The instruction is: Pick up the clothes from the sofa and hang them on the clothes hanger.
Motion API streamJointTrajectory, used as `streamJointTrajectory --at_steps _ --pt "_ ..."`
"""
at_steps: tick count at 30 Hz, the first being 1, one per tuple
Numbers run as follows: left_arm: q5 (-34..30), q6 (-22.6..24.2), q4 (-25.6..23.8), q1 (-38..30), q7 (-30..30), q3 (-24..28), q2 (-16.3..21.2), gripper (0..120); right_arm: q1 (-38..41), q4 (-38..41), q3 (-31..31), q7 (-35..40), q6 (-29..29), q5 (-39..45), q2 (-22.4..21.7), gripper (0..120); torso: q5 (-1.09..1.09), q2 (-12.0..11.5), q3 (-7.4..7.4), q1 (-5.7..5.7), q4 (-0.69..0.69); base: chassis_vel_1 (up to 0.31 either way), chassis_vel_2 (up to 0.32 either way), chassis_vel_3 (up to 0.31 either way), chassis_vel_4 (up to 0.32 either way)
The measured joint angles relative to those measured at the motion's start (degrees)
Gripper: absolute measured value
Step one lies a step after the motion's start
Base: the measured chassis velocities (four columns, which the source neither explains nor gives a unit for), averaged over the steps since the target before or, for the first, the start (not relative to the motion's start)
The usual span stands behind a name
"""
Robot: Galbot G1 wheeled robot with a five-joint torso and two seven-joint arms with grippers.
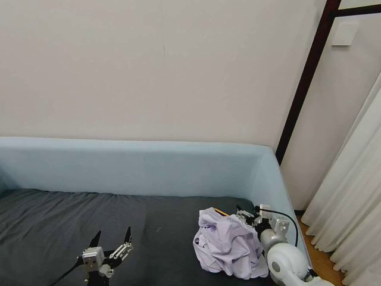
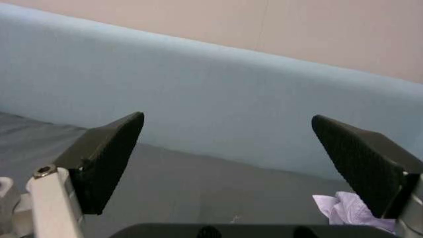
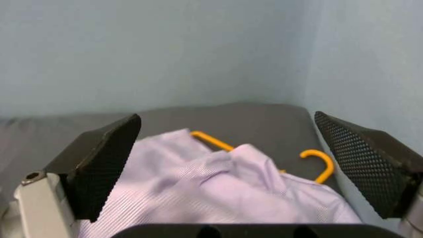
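The task is at its very start: nothing is gripped and nothing is hung. The lavender shirt (image 1: 229, 244) lies crumpled in 1 heap on the dark grey seat (image 1: 71, 220) at the right end of the sofa (image 1: 137, 167), close to its corner.

The orange clothes hanger (image 3: 318, 163) lies on the seat too, partly under the shirt, with its hook and 1 arm poking out on the side toward the backrest.

The right gripper (image 3: 226, 119) hovers just above the shirt with its 2 fingers spread wide and nothing between them. In the head view it sits at the heap's far right edge (image 1: 247, 215).

The left gripper (image 1: 112, 233) hangs over bare seat well apart from the shirt, equally wide open and empty.

By my reading, everything remains to be done: closing on the fabric, lifting it clear, freeing the hanger and getting the shirt onto it.
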Motion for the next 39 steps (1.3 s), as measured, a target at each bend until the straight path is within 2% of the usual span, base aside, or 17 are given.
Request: streamJointTrajectory --at_steps 2,5,6,9,10,15,17,21,22,24,26,33,34,35,39 --pt "0.0 0.0 0.1 -0.1 0.0 0.0 0.0 100 -1.5 1.2 -0.3 -1.6 0.0 -2.1 -0.7 100 0.01 0.0 0.00 0.00 0.00 0.000 0.000 0.000 0.000" --pt "0.0 0.1 0.5 -0.4 0.0 0.1 0.0 100 -6.3 2.2 -1.5 -10.2 2.3 -13.7 -2.9 100 0.00 0.0 0.00 0.00 -0.02 0.000 0.000 0.000 0.000" --pt "0.0 0.1 0.5 -0.4 0.0 0.1 0.0 100 -6.3 2.2 -1.5 -10.2 2.3 -13.7 -2.9 100 0.00 0.0 0.00 0.00 -0.02 0.000 0.000 0.000 0.000" --pt "-0.1 0.2 0.6 -0.5 0.0 0.1 0.0 100 -8.3 -0.2 -2.2 -17.8 5.7 -25.9 -4.3 100 0.01 0.0 0.00 0.00 -0.02 0.000 0.000 0.000 0.000" --pt "-0.1 0.2 0.6 -0.5 0.0 0.1 0.0 100 -8.3 -0.2 -2.2 -17.8 5.7 -25.9 -4.3 100 0.01 0.0 0.00 0.00 -0.02 0.000 0.000 0.000 0.000" --pt "-0.1 0.3 0.5 -0.4 0.0 0.0 0.1 100 -7.1 -4.9 -1.9 -26.6 10.4 -43.7 -5.7 100 0.01 0.0 0.00 0.00 0.00 0.000 0.000 0.000 0.000" --pt "-0.1 0.3 0.4 -0.4 0.0 0.0 0.1 100 -6.8 -5.4 -1.8 -27.3 11.1 -45.3 -5.8 100 0.01 0.0 0.00 0.00 -0.01 0.000 0.000 0.000 0.000" --pt "-0.2 0.3 0.1 -0.1 0.0 0.0 0.0 100 -4.1 -9.8 -0.1 -35.0 18.3 -61.1 -5.8 100 0.01 0.0 0.00 0.00 0.01 0.000 0.000 0.000 0.000" --pt "-0.2 0.3 0.1 -0.1 0.0 0.0 0.0 100 -4.1 -9.8 -0.1 -35.0 18.3 -61.1 -5.8 100 0.01 0.0 0.00 0.00 0.01 0.000 0.000 0.000 0.000" --pt "-0.1 0.3 -0.1 0.0 0.0 0.0 -0.2 100 -3.4 -11.2 0.6 -37.9 21.1 -68.2 -5.4 100 0.01 0.0 0.00 0.00 0.00 0.000 0.000 0.000 0.000" --pt "-0.1 0.3 -0.2 0.1 0.0 -0.1 -0.2 100 -2.9 -12.6 0.9 -38.5 23.5 -73.6 -4.8 100 0.01 0.0 0.00 0.00 0.00 0.000 0.000 0.000 0.000" --pt "-0.1 0.3 -0.3 0.2 0.0 -0.2 -0.4 100 -1.9 -15.3 0.8 -35.5 26.1 -79.6 -3.2 100 0.00 0.0 0.00 0.00 -0.01 0.000 0.000 0.000 0.000" --pt "0.0 0.3 -0.3 0.2 0.0 -0.2 -0.5 100 -1.5 -15.9 0.4 -33.0 26.1 -80.3 -2.7 100 0.01 0.0 0.00 0.00 -0.01 0.000 0.000 0.000 0.000" --pt "0.2 0.3 -0.3 0.2 0.0 -0.2 -0.9 100 -0.9 -17.1 -0.3 -26.9 26.5 -81.2 -1.3 100 0.01 0.0 0.00 0.00 0.01 0.000 0.000 0.000 0.000" --pt "0.3 0.3 -0.3 0.2 0.0 -0.2 -1.1 100 -1.8 -16.3 -1.1 -23.9 27.0 -78.4 -1.4 100 0.01 0.0 0.00 0.00 -0.01 0.000 0.000 0.000 0.000"
